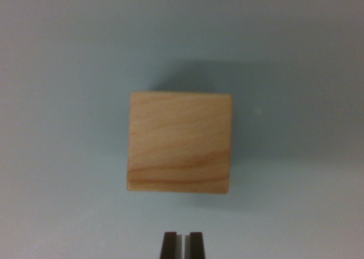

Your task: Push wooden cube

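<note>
As the wrist view shows, contact is not yet made; findings follow:
Wooden cube [180, 142]: mid-frame on pale surface [57, 157]; apparently unpushed
Gripper [182, 243]: bottom edge, below cube; jaws nearly closed, empty
Remaining: entire push

Pale wooden cube [180, 142], flat, centred

The end effector [182, 245] shows two dark fingertips nearly together at the bottom edge.
</note>
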You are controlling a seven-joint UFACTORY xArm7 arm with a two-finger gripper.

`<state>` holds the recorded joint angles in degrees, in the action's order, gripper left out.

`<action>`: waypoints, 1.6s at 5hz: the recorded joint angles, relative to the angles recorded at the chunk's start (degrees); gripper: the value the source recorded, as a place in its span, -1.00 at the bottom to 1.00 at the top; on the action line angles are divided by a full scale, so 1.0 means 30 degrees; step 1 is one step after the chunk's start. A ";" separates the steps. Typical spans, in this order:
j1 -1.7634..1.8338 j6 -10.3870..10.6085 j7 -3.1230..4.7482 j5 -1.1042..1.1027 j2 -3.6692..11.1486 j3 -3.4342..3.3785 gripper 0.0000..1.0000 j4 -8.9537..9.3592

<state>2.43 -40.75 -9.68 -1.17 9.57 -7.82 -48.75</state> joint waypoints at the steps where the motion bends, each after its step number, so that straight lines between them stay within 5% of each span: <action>1: 0.0051 0.0519 -0.0090 0.0015 0.0132 -0.0056 -1.00 0.0469; 8: 0.0150 0.1536 -0.0265 0.0045 0.0390 -0.0164 -1.00 0.1388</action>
<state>2.88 -36.14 -10.47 -1.03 10.74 -8.31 -44.58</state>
